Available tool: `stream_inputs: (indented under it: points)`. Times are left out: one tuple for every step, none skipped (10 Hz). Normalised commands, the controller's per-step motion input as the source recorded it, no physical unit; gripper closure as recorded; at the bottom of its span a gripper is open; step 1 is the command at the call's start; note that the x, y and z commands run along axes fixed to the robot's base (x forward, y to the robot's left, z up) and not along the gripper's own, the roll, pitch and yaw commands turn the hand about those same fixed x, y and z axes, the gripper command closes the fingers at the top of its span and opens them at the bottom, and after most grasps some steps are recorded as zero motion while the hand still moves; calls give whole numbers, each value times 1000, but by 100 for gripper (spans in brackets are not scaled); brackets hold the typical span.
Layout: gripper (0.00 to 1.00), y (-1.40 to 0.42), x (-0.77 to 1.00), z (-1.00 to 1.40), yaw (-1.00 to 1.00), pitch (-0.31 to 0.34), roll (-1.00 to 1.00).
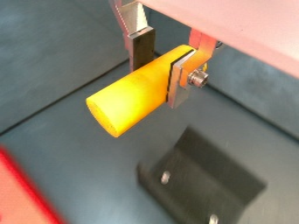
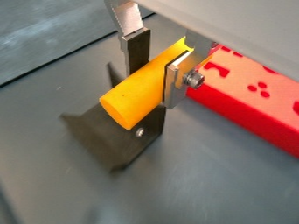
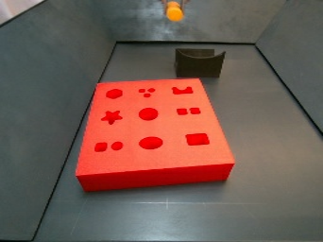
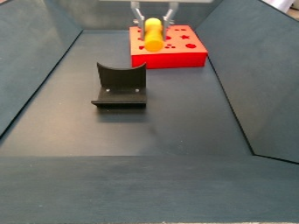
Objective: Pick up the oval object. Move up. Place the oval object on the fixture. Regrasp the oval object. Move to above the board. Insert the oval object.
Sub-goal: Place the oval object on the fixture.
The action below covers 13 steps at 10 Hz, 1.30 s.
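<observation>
The oval object (image 1: 122, 103), a smooth yellow-orange peg with flat ends, lies crosswise between the silver fingers of my gripper (image 1: 162, 68), which is shut on it. It hangs in the air, clear of the floor, in both wrist views (image 2: 128, 98). The dark fixture (image 2: 111, 131) with its curved notch stands on the floor below and slightly to one side of the peg. In a side view the peg (image 3: 175, 11) sits high, above and just right of the fixture (image 3: 199, 61). The red board (image 3: 151, 128) with its shaped recesses lies flat on the floor.
Grey sloping walls (image 4: 41, 70) enclose the dark floor (image 4: 152, 149). The board (image 4: 176, 48) lies beyond the fixture (image 4: 119, 85) in that side view, with the gripper (image 4: 152, 19) and the peg (image 4: 152, 37) in front of it.
</observation>
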Motion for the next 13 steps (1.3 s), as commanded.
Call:
stream_inputs:
  points:
    - [100, -328, 292, -27, 26, 163, 90]
    - [100, -167, 197, -14, 24, 165, 73]
    - [100, 182, 915, 374, -25, -69, -1000]
    - [100, 207, 820, 346, -29, -67, -1000]
    - [100, 169, 696, 208, -39, -47, -1000]
    - [100, 101, 599, 94, -41, -32, -1000]
    - [100, 69, 496, 39, -43, -11, -1000]
    - [100, 60, 417, 31, -47, 12, -1000]
    - [100, 58, 364, 22, -49, 22, -1000]
    - [100, 52, 259, -6, -58, 42, -1000]
    - [100, 49, 182, -10, -68, 57, -1000]
    - [100, 50, 82, -11, -86, 79, -1000]
    - [100, 49, 58, -8, -90, 69, -913]
